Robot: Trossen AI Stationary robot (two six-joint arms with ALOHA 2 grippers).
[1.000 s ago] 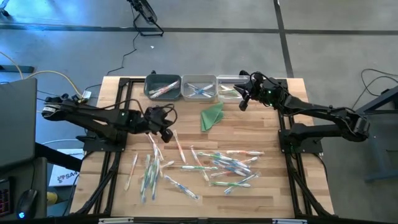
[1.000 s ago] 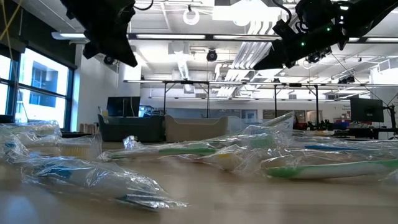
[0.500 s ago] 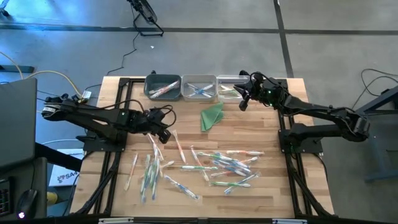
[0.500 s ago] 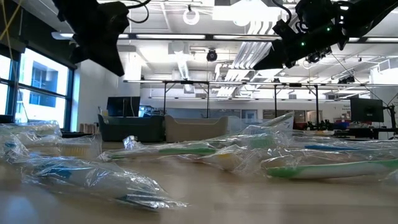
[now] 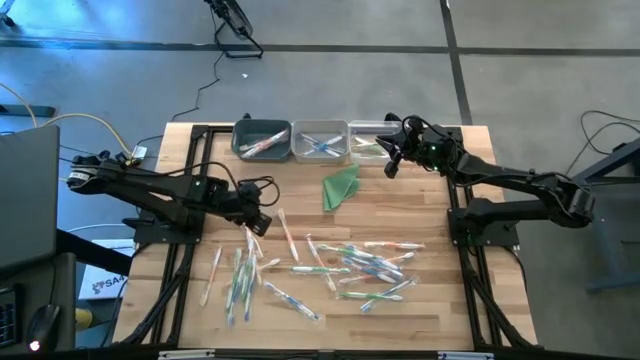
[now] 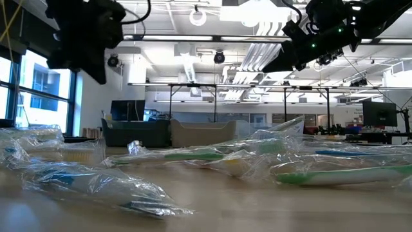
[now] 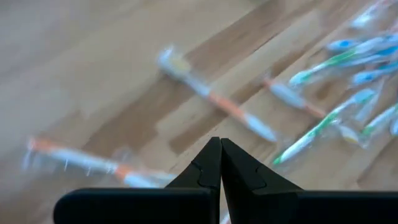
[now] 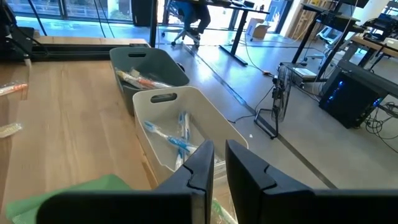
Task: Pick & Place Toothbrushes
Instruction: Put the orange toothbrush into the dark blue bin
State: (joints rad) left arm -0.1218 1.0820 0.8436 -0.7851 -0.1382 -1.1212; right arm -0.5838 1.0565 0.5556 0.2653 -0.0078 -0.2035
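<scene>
The left gripper (image 5: 256,212) is held low over the left part of the pale wooden slatted table (image 5: 400,210), just above the upper edge of the scattered pile of thin plastic-wrapped toothbrushes with green, blue and orange accents (image 5: 340,265). Its fingers (image 7: 219,163) are seen pressed together with nothing between them, and an orange-accented brush (image 7: 217,102) lies on the boards just beyond the tips; this placing is judged to suit a pick from the pile, for which the fingers would first have to be parted.

Along the far edge, three bins are set side by side: a dark grey plastic bin (image 5: 262,140) with orange brushes in it, a pale bin (image 5: 321,141) with blue ones, and a clear bin (image 5: 368,142) nearest the right arm. Sorting by colour is the likely reason. A folded green cloth-like triangle (image 5: 341,186) lies just before the bins.

The right gripper (image 5: 392,157) is kept raised beside the clear bin, its fingers (image 8: 200,163) nearly closed and empty, apparently waiting.

Around the table, a grey concrete floor with loose cables (image 5: 215,70) is seen; beyond it, an open workspace with desks and ceiling lights (image 6: 244,16).
</scene>
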